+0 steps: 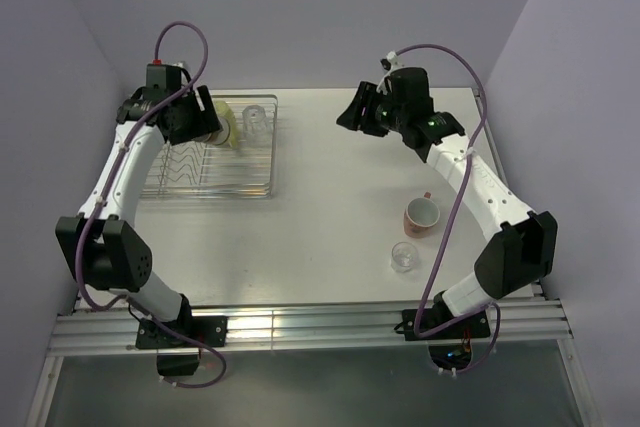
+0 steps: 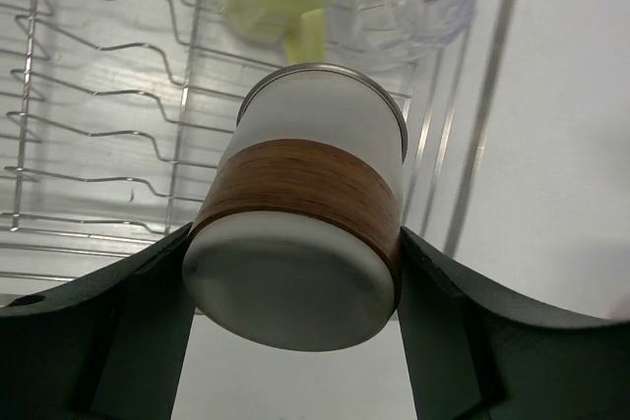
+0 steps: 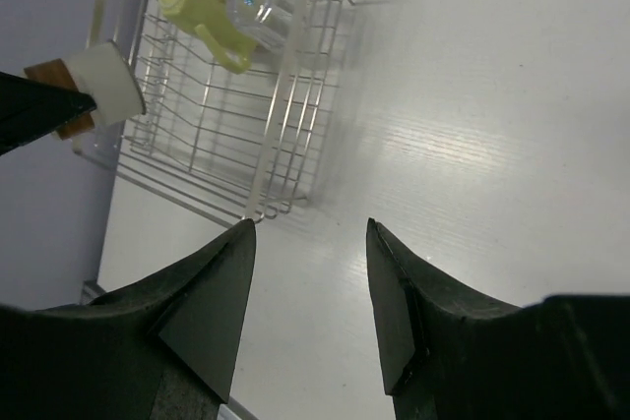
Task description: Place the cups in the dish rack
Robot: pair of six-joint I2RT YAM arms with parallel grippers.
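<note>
At upper left, the left gripper (image 2: 295,253) pinches the brown-banded white cup (image 2: 307,184) above the dish rack (image 1: 175,184), whose far end holds a yellow mug (image 1: 226,123) and clear tumbler (image 1: 255,117). The right gripper (image 3: 310,233) hangs spread and empty. A pink mug (image 1: 421,213) and second tumbler (image 1: 404,256) stand at lower right.

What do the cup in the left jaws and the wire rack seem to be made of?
The cup: matte white body, perhaps ceramic or plastic, with a brown wood-grain band and a thin shiny rim, probably metal. The dish rack: thin silver wire with bright glints, apparently metal.
</note>
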